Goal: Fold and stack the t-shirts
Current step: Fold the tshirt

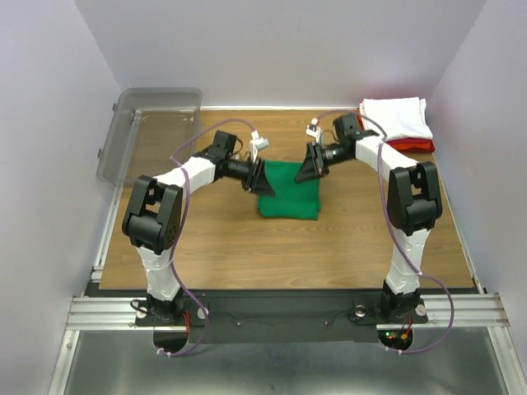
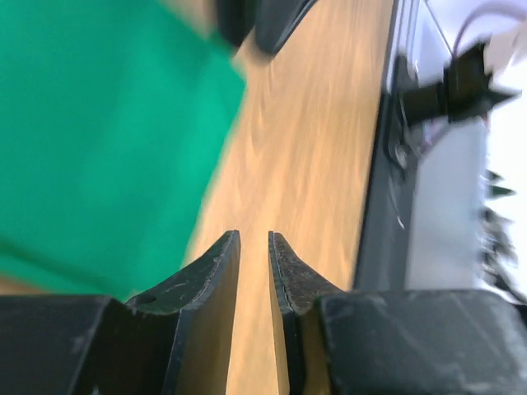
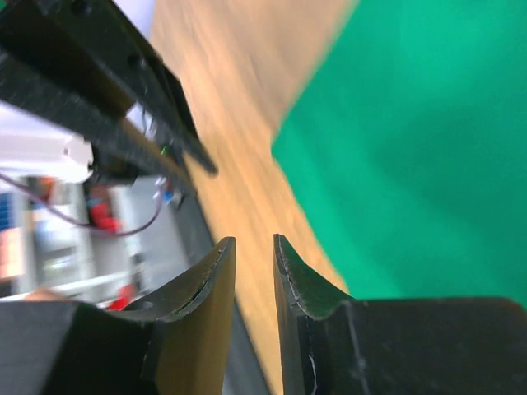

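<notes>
Left claw (image 1: 260,178) and right claw (image 1: 310,164) both narrow, gripping nothing; folded green t-shirt (image 1: 290,197) on bench (image 1: 222,247) between the 2; white t-shirt (image 1: 397,119) atop red t-shirt (image 1: 416,146) beyond right claw.

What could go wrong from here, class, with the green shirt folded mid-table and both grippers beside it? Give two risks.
1. The left gripper and right gripper show only a narrow gap, with nothing between the fingers; pinching just the top layer of the folded green t-shirt could pull the fold open.
2. The white t-shirt lies on the red t-shirt at the far right corner; adding the green one carelessly may push that pile askew.
</notes>
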You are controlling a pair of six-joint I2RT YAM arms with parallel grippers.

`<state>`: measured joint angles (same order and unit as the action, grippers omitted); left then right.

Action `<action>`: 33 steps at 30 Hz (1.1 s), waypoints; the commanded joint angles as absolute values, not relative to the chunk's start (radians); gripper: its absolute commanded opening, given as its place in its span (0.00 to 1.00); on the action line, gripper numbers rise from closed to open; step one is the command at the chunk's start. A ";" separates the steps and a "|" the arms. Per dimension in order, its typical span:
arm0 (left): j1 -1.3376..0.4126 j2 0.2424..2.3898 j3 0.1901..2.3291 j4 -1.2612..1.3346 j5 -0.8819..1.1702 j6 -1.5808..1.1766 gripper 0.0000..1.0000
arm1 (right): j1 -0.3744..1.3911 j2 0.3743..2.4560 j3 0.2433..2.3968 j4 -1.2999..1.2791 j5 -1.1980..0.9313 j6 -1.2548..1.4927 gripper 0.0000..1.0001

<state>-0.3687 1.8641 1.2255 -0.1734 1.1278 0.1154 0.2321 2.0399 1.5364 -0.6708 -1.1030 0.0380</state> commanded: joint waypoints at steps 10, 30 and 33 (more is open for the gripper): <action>-0.293 2.235 1.591 0.370 0.989 -0.380 0.35 | 0.166 2.442 1.985 -0.606 -0.953 0.048 0.31; -0.297 1.871 1.594 0.028 0.678 0.124 0.53 | 0.150 2.172 1.996 -0.606 -0.784 0.093 0.54; -0.414 1.762 1.508 -0.046 0.562 0.338 0.56 | 0.144 2.057 1.849 -0.606 -0.753 0.115 0.55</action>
